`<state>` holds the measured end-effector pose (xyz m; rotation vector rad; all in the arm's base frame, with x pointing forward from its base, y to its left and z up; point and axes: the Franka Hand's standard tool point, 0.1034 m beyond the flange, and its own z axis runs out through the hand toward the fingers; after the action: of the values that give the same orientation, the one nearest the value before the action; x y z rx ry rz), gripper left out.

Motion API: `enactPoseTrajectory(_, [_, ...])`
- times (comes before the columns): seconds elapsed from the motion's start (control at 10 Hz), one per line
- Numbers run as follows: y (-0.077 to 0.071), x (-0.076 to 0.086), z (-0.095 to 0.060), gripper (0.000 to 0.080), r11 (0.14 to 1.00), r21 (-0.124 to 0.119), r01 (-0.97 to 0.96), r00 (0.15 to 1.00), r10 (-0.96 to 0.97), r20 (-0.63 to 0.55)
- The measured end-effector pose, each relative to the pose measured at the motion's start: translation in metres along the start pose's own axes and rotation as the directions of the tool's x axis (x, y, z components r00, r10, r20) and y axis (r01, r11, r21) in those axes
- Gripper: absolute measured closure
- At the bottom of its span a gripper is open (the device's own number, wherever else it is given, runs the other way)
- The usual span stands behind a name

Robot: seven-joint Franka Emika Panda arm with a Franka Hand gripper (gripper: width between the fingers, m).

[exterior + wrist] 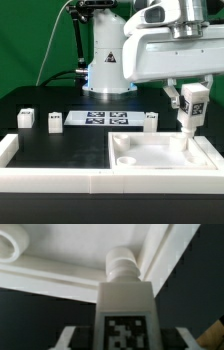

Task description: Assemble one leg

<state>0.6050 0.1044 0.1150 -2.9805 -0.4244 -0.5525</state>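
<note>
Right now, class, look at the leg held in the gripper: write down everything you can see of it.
The leg is a small white post, plastic-looking: a blocky upper part bearing a black-and-white marker tag, narrowing to a round ribbed stem. It hangs upright, its block clamped in the gripper, stem pointing down at a corner of the large white tray-like piece on the exterior view's right. Whether the stem tip touches that piece cannot be told.

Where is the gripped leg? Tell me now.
At the exterior view's right: the leg stands roughly upright in the gripper, its lower tip pointing down at the white tray piece's near corner there.
</note>
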Motion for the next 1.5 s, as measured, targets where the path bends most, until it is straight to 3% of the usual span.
enactPoseTrajectory(0.3, [0.003,0.011,0.012,0.0511,1.000,-0.011,-0.002,0.998,0.002,-0.059])
enactPoseTrajectory(0.4, [0.004,0.009,0.019,0.0511,1.000,-0.028,-0.005,0.993,0.001,-0.119])
enactPoseTrajectory(1.5, [-0.007,-0.010,0.044,0.0511,1.000,-0.014,0.006,0.997,-0.008,-0.080])
